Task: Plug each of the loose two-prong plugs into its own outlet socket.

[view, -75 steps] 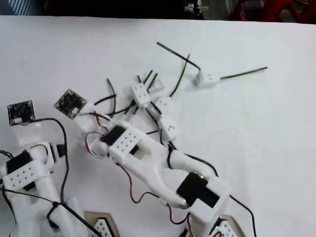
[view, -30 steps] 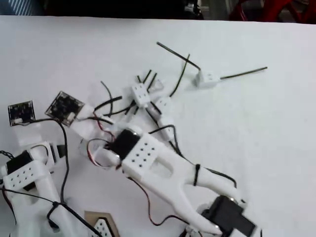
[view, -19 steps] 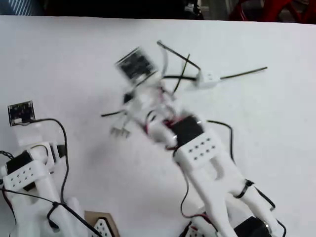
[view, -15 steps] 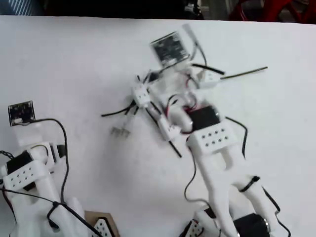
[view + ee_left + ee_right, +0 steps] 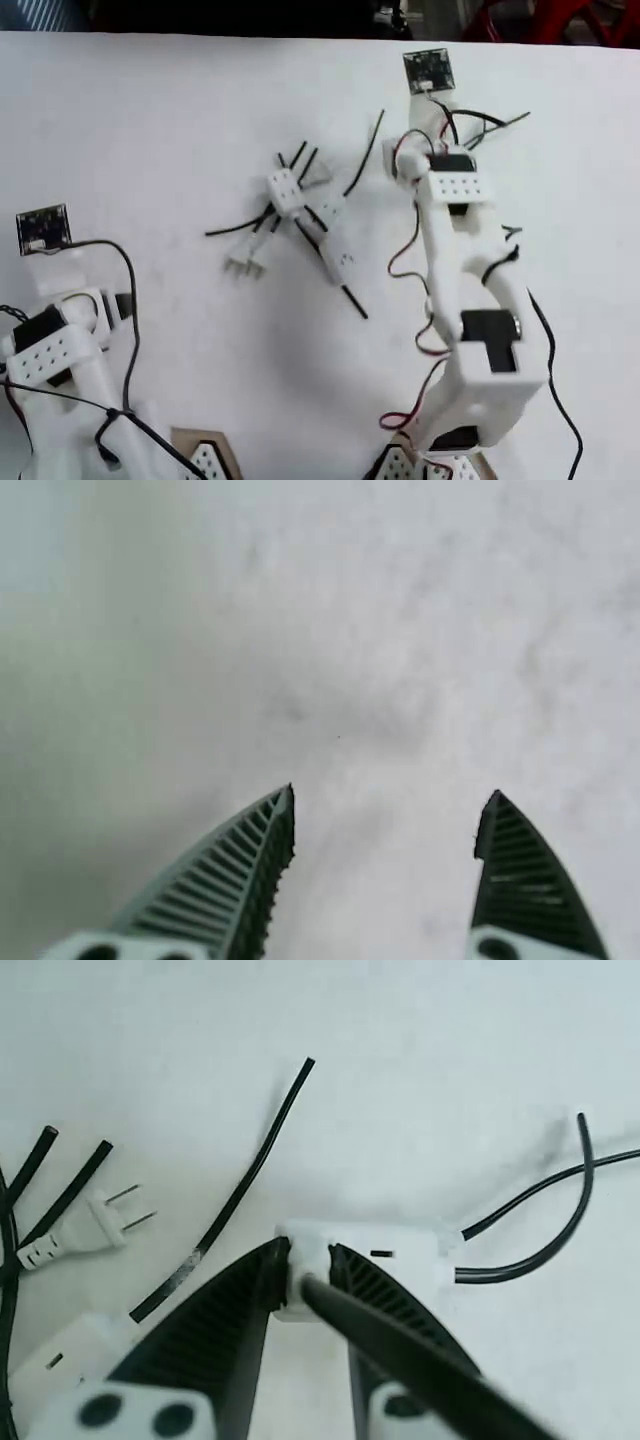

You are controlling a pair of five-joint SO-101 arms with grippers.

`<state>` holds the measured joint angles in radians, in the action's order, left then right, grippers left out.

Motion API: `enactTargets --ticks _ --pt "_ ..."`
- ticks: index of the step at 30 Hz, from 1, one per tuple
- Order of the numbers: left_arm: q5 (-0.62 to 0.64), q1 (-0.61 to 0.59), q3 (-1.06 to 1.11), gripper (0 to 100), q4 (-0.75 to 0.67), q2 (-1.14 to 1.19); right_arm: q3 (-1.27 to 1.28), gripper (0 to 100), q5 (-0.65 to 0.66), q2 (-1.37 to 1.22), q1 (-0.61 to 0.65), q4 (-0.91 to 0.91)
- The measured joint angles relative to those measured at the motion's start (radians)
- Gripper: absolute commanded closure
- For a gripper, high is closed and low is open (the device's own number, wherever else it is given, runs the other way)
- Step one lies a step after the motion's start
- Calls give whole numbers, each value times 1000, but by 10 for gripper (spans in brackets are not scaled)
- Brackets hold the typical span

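Right claw (image 5: 307, 1260): its dark ribbed fingers are pinching a white plug at one end of the white outlet block (image 5: 400, 1250), far out across the worktop (image 5: 120, 120).
Outlet block: it is lying flat, a squared body of smooth white plastic. Thin black cords are trailing from the end away from the claw.
Long axis: the block is stretching from the end at the claw toward its cords.
Loose plug (image 5: 78, 1238): it is resting near the block but apart from it, with a black cord stub (image 5: 240, 1180) lying between them. Its two bare metal prongs are pointing roughly toward the block.
Key relation: the next move is probably depending on lining the held plug's prongs up with the block's slots, so the held plug needs steadying.
Second plug (image 5: 240, 266): it is lying beside the central tangle (image 5: 290, 195) of white blocks and cords, between the two arms.
Left claw (image 5: 385, 810): it is spread wide and hanging over bare matte worktop, well apart from every plug.
Nearer arm: the right one is already at the block.
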<state>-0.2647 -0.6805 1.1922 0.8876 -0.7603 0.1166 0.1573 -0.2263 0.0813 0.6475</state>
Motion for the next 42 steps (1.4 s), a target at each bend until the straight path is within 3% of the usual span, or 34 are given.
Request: enactTargets --ticks 6,21,27,33,38,42 --pt "0 0 0 714 0 0 -178 872 0 -109 -14 140" --pt "0 0 0 714 0 0 -265 868 -107 -11 -8 353" --pt "0 0 0 714 0 0 -267 868 -170 61 132 496" --pt "0 0 0 714 0 0 -233 868 -218 -9 299 491" --pt "0 0 0 714 0 0 -229 868 -207 -80 365 485" --pt "0 0 0 714 0 0 -229 868 -118 -86 399 506"
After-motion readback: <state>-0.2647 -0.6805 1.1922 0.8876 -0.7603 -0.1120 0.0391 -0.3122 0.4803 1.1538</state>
